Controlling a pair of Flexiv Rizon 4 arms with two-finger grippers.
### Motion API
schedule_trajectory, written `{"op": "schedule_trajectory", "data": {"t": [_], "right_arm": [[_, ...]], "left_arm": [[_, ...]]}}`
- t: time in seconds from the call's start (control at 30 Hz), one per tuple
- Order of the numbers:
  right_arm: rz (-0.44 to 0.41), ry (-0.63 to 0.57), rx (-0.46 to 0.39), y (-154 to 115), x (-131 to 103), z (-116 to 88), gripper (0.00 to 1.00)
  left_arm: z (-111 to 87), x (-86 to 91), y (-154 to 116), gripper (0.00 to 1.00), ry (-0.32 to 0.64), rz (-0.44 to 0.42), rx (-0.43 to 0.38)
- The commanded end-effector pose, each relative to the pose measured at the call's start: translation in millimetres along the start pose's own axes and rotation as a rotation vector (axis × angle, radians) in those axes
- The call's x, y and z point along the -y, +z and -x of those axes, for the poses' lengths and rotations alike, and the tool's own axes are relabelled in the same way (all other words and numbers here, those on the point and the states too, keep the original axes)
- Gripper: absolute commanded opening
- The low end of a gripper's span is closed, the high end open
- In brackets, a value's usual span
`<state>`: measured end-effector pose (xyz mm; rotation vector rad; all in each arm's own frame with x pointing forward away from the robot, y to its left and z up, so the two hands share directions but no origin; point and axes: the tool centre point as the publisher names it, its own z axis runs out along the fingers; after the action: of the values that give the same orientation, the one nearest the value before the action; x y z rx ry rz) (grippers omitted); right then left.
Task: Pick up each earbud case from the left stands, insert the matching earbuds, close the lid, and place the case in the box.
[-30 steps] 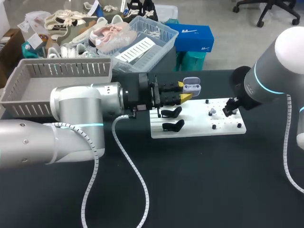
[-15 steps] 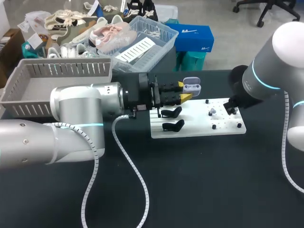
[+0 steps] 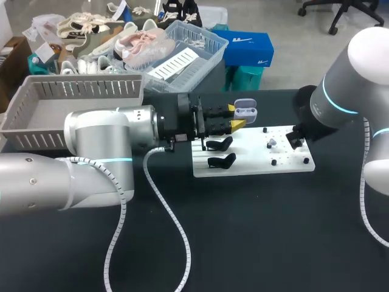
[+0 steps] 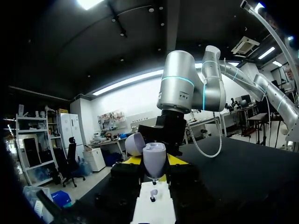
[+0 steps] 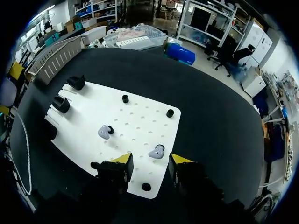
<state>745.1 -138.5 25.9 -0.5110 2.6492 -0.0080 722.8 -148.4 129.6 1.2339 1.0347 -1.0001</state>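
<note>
Silver arms (image 3: pixel 97 140), cyan rings (image 3: pixel 331 100), white coiled cables (image 3: pixel 176 231), yellow-tipped claws (image 3: pixel 236 117)

Left arm stretches level across from the left, its tool (image 3: pixel 236 117) clamped on the case (image 3: pixel 245 112); right tool (image 5: pixel 152 161) points down, fingers apart.

The black desk (image 3: pixel 243 231) carries a white perforated board (image 3: pixel 255 161) near its middle. A grey slatted box (image 3: pixel 85 90) sits at the desk's rear left corner, apart from the board.
</note>
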Motion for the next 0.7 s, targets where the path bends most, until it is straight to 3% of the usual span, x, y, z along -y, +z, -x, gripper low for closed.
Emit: {"op": "schedule_trajectory", "data": {"t": [0.03, 0.7], "right_arm": [[0.004, 0.002, -0.004, 5.2, 0.1, 2.0, 0.45], [0.007, 0.013, -0.012, 11.9, 2.6, 4.9, 0.36]], "left_arm": [[-0.3, 0.8, 0.0, 0.0, 0.002, 0.004, 0.001], [-0.3, 0.8, 0.0, 0.0, 0.002, 0.004, 0.001]]}}
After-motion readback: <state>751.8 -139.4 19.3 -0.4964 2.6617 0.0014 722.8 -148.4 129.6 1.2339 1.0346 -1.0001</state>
